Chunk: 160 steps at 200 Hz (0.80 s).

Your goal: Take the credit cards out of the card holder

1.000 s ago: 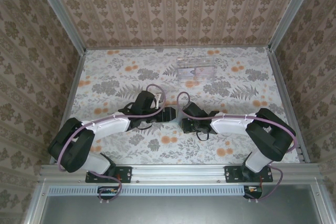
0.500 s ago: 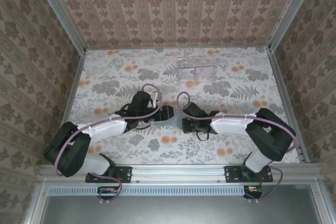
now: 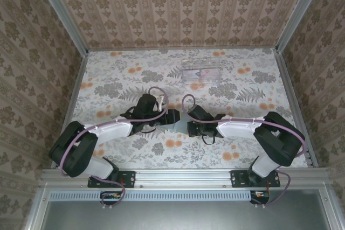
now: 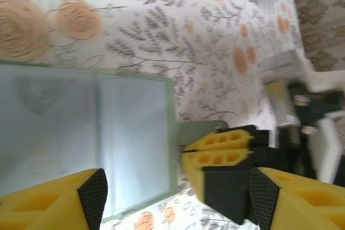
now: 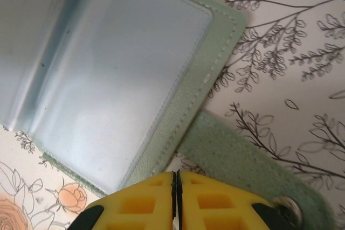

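Card holder (image 3: 180, 124) spread open on the floral tabletop (image 3: 118, 79), near the middle and midway between the two arms. Pale green, stitched at the border, with its glossy slot pockets facing up (image 5: 118, 79) — whatever sits inside them too hazy to make out. Snap strap (image 5: 242, 160) sticking out from one side, flat on the cloth, metal stud at its end. Left gripper (image 4: 178, 192) released and partly open, yellow fingers (image 4: 54, 206) with black pads poised above the holder's end (image 4: 108, 133), grasping nothing. Right gripper (image 5: 176, 203) clenched tight, just a hairline seam between its two yellow fingers, tips set at the holder's edge right where the strap joins. Impossible to tell whether pressing on the holder or merely over it. Seen from the left wrist, the same closed pair (image 4: 221, 154) lying just beside the holder's corner. From above, left gripper (image 3: 171, 117) and right gripper (image 3: 190, 127) facing each other, almost meeting over the holder. Clear plastic tray (image 3: 201, 72) well apart, towards the far side of the tabletop.
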Each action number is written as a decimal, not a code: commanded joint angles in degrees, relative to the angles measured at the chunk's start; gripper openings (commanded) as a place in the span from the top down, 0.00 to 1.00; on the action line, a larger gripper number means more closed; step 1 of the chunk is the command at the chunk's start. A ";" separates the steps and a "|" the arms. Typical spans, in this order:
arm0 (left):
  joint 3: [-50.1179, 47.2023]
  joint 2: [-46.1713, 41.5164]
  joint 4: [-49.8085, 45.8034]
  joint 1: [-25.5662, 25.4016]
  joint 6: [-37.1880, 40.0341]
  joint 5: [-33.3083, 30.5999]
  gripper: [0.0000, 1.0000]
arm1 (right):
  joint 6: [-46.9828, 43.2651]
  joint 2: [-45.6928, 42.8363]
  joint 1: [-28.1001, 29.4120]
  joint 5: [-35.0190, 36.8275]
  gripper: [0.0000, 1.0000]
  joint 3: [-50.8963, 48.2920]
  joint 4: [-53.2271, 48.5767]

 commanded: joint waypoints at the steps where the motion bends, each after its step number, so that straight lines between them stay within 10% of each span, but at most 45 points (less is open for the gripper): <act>1: 0.02 0.31 -3.97 2.44 2.25 -2.16 0.26 | -1.41 -3.30 -0.91 2.32 0.86 -0.28 -3.37; 160: 0.76 5.42 -4.81 4.24 4.15 -3.02 0.28 | -1.46 2.18 -1.59 -0.17 0.87 1.04 -0.73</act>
